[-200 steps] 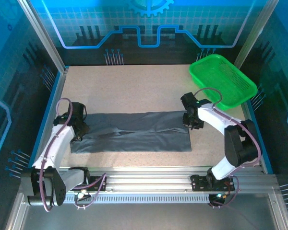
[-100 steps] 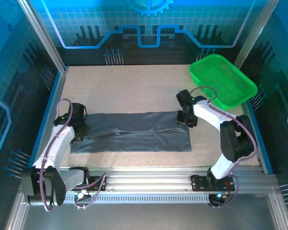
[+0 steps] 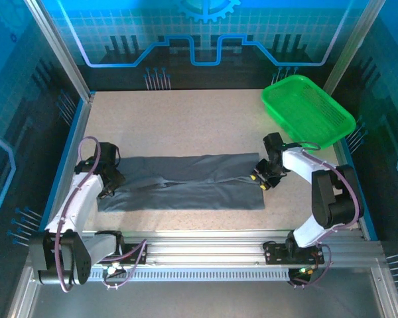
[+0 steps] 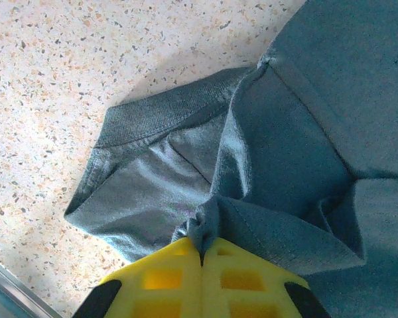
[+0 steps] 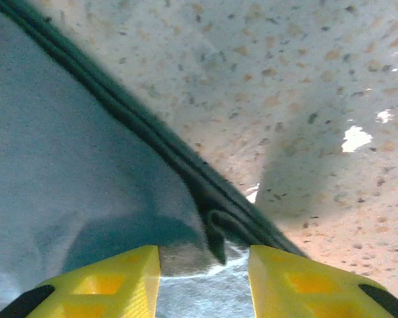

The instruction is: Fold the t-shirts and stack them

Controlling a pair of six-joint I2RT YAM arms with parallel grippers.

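T-shirt [image 3: 186, 182] is lying half-folded on the table [image 3: 186, 119]. Your left claw [image 4: 201, 255] is pinching its left end tight. Your right claw [image 5: 204, 265] is standing parted astride the hem [image 5: 152, 144], so be seating both layers deep before closing.

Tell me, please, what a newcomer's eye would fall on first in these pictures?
The long dark grey t-shirt lies stretched across the near half of the table, folded into a band. The left gripper is shut on a bunch of cloth at its left end, while the right gripper stands open over the hem at its right end. A bright green basket sits at the far right corner.
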